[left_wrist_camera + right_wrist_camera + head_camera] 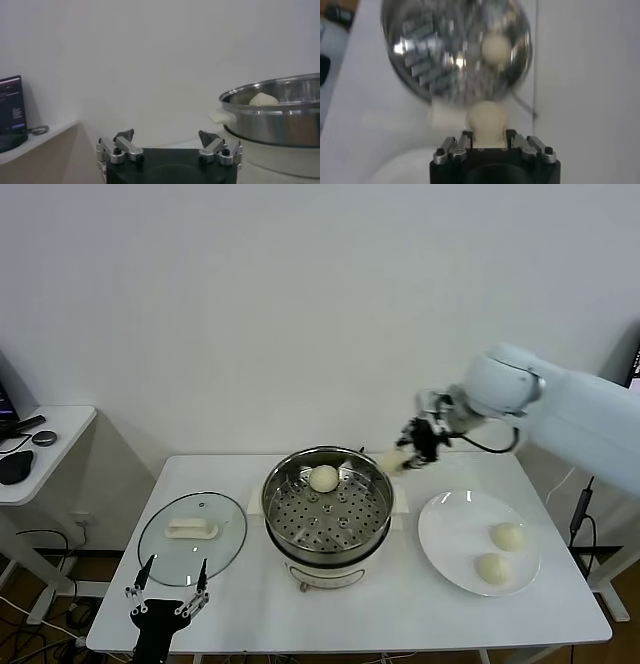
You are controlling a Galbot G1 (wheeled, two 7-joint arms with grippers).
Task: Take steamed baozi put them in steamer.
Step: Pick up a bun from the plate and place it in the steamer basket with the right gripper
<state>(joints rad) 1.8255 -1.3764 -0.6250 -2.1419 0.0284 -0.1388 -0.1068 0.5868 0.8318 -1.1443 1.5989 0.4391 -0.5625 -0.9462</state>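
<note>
Right hand grips a baozi, seemingly beside the steamer; left hand open (parked).

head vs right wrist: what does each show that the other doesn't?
Head only: the two baozi on the plate, the glass lid left of the steamer, the left end effector open at the table's near edge, and the side table.

Right wrist only: the bun pinched between the right end effector's fingers, seen from behind, with the steamer farther off beyond it.

Both: the steamer, one baozi inside it, the right end effector and the held baozi.
</note>
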